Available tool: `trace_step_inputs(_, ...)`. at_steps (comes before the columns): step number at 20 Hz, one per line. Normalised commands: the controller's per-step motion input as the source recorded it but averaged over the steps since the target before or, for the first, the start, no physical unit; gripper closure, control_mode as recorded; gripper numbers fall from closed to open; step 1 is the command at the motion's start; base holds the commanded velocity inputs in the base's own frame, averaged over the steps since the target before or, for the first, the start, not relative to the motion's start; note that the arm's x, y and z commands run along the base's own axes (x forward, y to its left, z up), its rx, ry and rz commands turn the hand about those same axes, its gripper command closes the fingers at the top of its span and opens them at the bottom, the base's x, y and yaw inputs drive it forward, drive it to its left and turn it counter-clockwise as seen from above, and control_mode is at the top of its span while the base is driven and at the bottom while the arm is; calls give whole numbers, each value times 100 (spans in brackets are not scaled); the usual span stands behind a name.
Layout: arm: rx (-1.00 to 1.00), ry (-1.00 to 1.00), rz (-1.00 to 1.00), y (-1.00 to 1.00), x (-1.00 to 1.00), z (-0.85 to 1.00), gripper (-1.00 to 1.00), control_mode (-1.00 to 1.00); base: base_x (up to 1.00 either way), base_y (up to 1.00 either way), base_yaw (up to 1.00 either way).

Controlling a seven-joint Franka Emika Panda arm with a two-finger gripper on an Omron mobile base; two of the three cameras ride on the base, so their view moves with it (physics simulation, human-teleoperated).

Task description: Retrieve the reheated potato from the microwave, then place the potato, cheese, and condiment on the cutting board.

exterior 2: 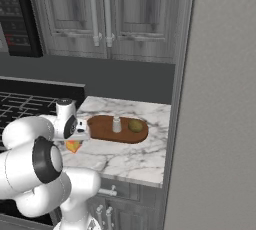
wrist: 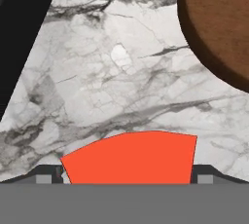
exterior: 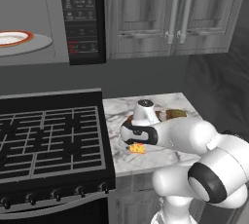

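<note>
Gripper [wrist: 126, 178] wide open, holding nothing, straddling the cheese [wrist: 130, 157] on the worktop [wrist: 97, 86] just beside the cutting board [exterior 2: 102, 131]; risk: the tapered wedge squirts out or tips as the jaws close off-centre, or catches the board edge.

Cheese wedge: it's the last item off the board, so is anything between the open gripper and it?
Nothing visible. In the hand view the cheese wedge lies directly between the fingertips of the open gripper, on bare marble counter beside the cutting board.
</note>
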Motion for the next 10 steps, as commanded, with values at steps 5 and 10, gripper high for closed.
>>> trace_step_inputs(5,-4,-6,0,1,-20,-8,100,-100,0,0,0)
trace_step_inputs(10,0,-3,0,-7,-14,-7,100,-100,0,0,0)
